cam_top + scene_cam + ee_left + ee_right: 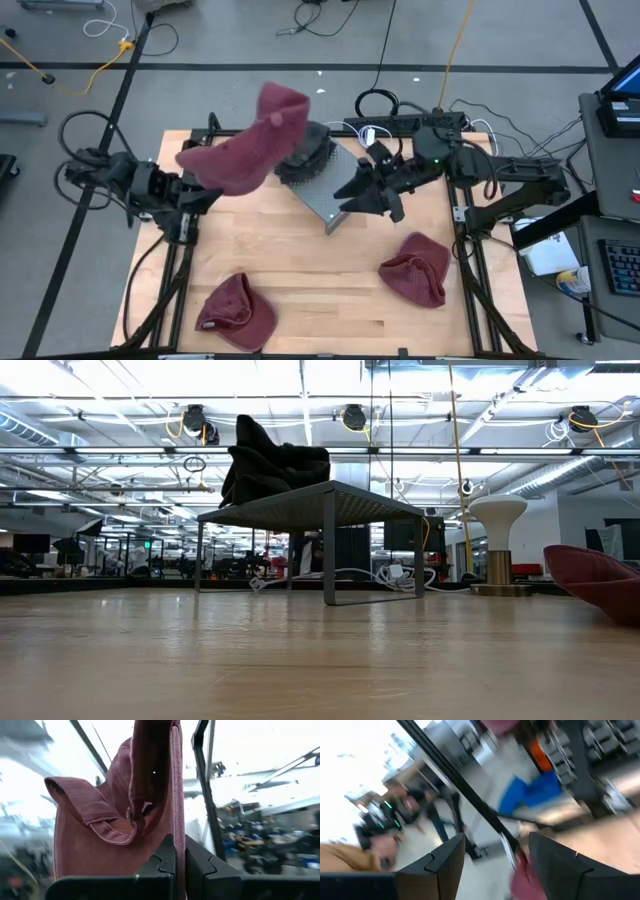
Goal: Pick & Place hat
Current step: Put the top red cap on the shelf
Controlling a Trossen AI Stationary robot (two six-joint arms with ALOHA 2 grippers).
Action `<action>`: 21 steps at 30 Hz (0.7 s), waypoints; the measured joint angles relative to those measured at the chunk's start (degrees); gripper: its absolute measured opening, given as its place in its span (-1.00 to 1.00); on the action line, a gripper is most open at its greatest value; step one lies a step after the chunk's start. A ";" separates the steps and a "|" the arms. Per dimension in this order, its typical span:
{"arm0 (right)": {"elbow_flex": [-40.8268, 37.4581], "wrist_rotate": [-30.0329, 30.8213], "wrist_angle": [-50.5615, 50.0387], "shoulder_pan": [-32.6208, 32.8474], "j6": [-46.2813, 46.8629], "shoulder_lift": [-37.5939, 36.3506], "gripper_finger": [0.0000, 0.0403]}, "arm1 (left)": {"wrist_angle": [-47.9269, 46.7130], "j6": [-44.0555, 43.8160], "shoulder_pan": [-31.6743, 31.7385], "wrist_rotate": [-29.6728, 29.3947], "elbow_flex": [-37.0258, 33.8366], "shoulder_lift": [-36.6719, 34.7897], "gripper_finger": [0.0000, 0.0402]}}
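Observation:
A maroon hat (250, 150) is up in the air over the table's far left, held by my left gripper (205, 188), which is shut on it. In the left wrist view the hat (100, 820) rises past the shut fingers. A dark hat (275, 465) lies bunched on top of a grey metal rack (330, 195), which stands on its legs near the table's far middle. My right gripper (347, 198) hovers open beside the rack's right end and touches nothing. Two more maroon hats lie on the table, one near left (235, 312) and one near right (418, 268). My left gripper pinches an edge of the maroon hat's cloth (176, 827) between its two fingers. The fingers come from the table's left and slant upward. The hat is lifted clear of the table and stands up and away beyond the fingers, its crown toward the rack.
Cables and a power strip (400, 122) run along the table's far edge behind the rack. Bare wood (300, 260) lies between the two resting hats. A white stool-like stand (497, 540) shows on the table's far right in the low view.

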 joint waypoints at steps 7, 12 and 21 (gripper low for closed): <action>-14.53 -0.16 34.39 -0.85 11.47 -1.99 0.11 | 13.83 11.56 1.92 4.41 0.00 6.56 -0.96; -26.89 0.30 59.10 -2.17 22.23 -2.48 0.20 | 21.73 13.11 5.09 9.18 0.00 10.60 -0.96; -36.49 4.82 77.58 -2.34 24.54 -2.47 0.17 | 33.62 8.77 12.26 16.96 0.62 19.20 -0.96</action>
